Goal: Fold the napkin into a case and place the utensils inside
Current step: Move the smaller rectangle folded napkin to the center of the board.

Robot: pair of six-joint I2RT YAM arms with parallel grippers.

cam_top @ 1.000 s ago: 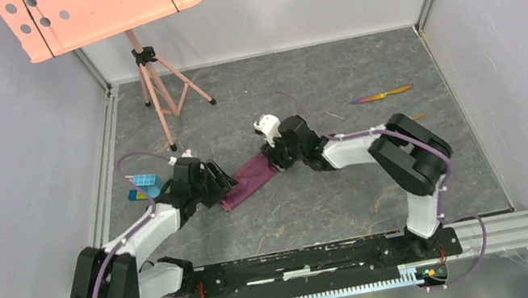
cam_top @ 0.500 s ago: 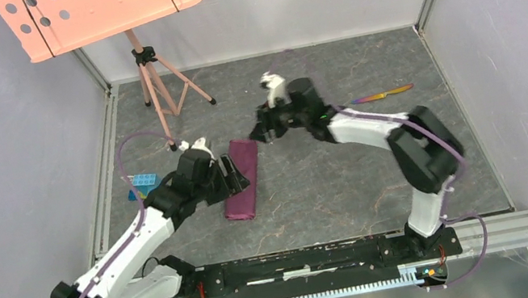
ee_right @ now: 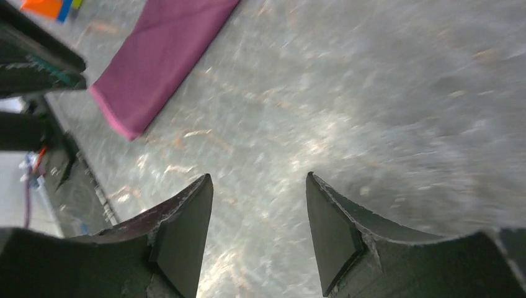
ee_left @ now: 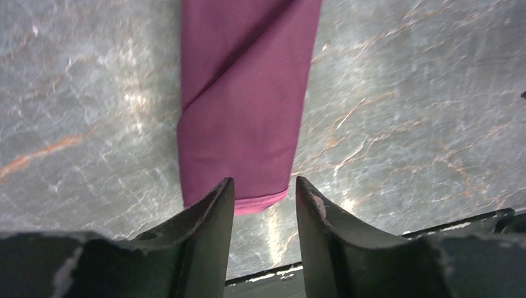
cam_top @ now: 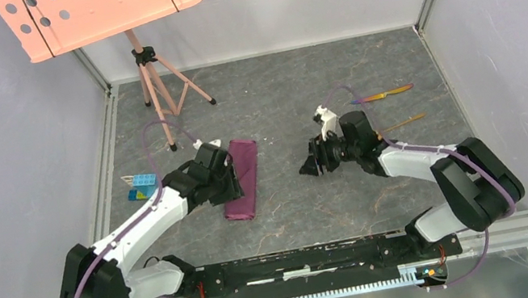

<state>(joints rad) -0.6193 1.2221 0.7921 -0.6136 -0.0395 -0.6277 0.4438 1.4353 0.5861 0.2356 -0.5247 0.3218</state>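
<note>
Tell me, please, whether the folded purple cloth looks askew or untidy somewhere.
Slightly. The case shows a diagonal fold along one long side, and a paler pink hem peeks out at its near end, so the layers do not lie flush.

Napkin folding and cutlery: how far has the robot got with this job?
Done: the napkin lies folded into a narrow case. In hand: nothing is gripped; the left end effector hangs open over the case's end, and the right end effector is open above the table. Left to do: the knife and spoon lie far right, outside the case, and need putting in.
</note>
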